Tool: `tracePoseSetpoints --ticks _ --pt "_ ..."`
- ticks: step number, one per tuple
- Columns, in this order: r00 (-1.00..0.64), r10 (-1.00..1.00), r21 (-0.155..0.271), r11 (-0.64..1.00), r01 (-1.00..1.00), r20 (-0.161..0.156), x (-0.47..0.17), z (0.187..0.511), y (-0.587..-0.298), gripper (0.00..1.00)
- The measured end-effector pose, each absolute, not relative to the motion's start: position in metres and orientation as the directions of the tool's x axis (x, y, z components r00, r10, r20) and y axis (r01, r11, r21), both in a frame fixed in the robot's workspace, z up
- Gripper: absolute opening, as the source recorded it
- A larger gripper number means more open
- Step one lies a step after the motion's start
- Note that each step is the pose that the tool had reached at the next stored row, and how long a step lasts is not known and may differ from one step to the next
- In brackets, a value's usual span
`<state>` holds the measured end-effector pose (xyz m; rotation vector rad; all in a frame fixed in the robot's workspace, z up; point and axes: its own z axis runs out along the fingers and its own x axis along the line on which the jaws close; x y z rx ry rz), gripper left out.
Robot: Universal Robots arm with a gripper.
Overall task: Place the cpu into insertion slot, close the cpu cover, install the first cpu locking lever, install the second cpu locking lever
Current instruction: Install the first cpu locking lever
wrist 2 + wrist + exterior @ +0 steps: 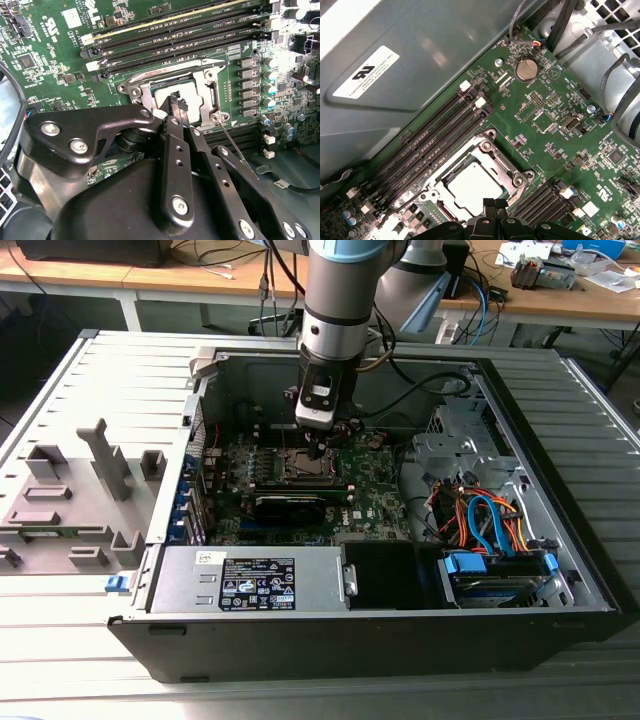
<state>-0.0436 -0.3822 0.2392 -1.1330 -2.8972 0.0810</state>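
The insertion slot (303,466) sits mid-motherboard inside the open computer case. The cpu (186,92) lies in it as a silver square, also seen in the first wrist view (469,186). The metal cpu cover (210,95) lies flat around the cpu. A thin wire locking lever (237,147) angles away from one socket corner. My gripper (318,447) hangs straight above the socket. Its black fingertips (174,104) are shut together with nothing between them, right over the cpu's edge (495,203). Whether they touch it I cannot tell.
Rows of memory slots (175,37) flank the socket. A long black card (290,504) lies just in front of it. The power supply (250,580) fills the case's near side. Orange and blue cables (485,520) crowd the exterior view's right. A grey fixture (80,490) stands outside.
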Motion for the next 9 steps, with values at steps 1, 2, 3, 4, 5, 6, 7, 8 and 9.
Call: tracePoseSetpoints --ticks 1,2,3,4,5,6,7,8,9 --pt "-0.735 0.678 -0.059 0.734 0.676 0.009 -0.0436 0.2392 -0.3822 0.11" --pt "-0.736 0.677 -0.059 0.735 0.676 0.009 -0.0436 0.2392 -0.3822 0.11" --pt "-0.736 0.677 -0.059 0.735 0.675 0.009 -0.0436 0.2392 -0.3822 0.11" --pt "-0.737 0.676 -0.059 0.736 0.675 0.009 -0.0436 0.2392 -0.3822 0.11" --pt "-0.737 0.676 -0.059 0.736 0.674 0.009 -0.0436 0.2392 -0.3822 0.11" --pt "-0.738 0.675 -0.059 0.737 0.674 0.009 -0.0436 0.2392 -0.3822 0.11" --pt "-0.738 0.674 -0.059 0.737 0.673 0.009 -0.0436 0.2392 -0.3822 0.11" --pt "-0.739 0.674 -0.059 0.738 0.672 0.009 -0.0436 0.2392 -0.3822 0.11" --pt "-0.74 0.673 -0.059 0.739 0.671 0.009 -0.0436 0.2392 -0.3822 0.11"
